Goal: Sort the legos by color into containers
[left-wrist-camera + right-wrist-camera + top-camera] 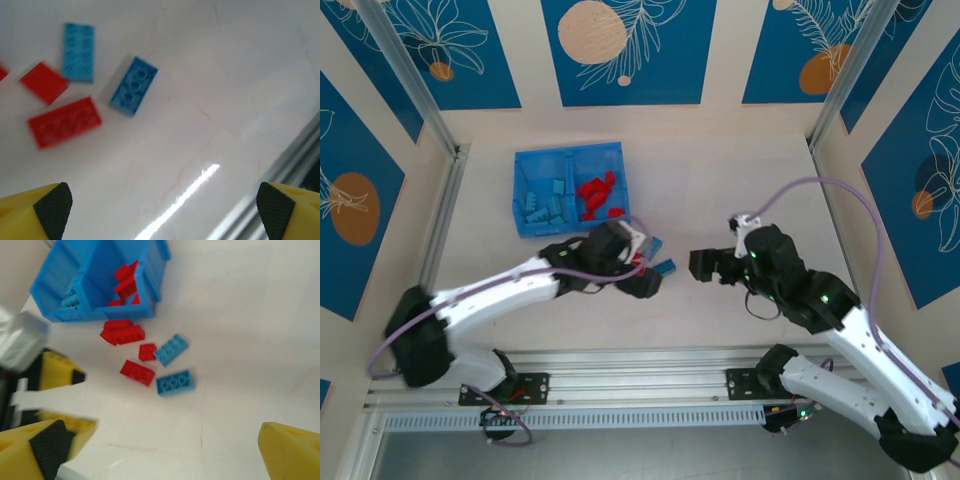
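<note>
The left gripper (164,206) and the right gripper (167,447) are both wide open and hold nothing. The tray (60,275) sits at the back, with light blue bricks in its left half and red ones in its right.

I think the blue brick (133,85) is next, since it lies a little apart. Come straight down and pinch its long sides, so the red brick (64,121) nearby is not bumped.

From above, the left arm covers most of the loose bricks. The red pile by the tray wall is too blurry to count.
</note>
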Available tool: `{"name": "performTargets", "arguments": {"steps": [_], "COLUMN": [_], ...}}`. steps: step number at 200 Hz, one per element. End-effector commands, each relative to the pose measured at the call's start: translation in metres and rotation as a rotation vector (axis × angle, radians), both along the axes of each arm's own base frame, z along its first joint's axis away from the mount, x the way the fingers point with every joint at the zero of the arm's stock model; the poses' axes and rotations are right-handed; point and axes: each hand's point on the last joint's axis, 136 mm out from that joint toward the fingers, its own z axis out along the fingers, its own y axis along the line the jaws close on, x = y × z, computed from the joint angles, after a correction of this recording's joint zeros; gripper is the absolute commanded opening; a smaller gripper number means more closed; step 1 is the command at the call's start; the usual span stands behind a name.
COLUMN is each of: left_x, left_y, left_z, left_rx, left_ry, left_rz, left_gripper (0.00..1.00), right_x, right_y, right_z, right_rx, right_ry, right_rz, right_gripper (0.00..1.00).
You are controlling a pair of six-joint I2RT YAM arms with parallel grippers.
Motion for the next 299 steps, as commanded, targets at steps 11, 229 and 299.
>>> {"name": "performTargets", "arguments": {"steps": [11,229,299], "left_x": [0.024,0.052,0.132], "left_y": [-0.037,-0.048,0.075], "left_z": [-0.034,-0.065,0.094], "left_rx": [0.138,0.225,0.078], "left_ry": [-0.045,-0.092,-0.325], "left_rz": [-0.17,-0.144,0.277], "left_gripper": [0.91,0.28,0.26], "right_x": [-0.032,-0.034,-0.034], "right_y": [-0.025,-0.012,0.011], "right_z": [-0.008,0.005,0.017], "right_rx": [0.104,0.176,0.262], "right_ry": [0.093,0.101,0.079], "right_rz": [-0.082,-0.037,0.062], "right_gripper": [0.99,0.99,0.99]}}
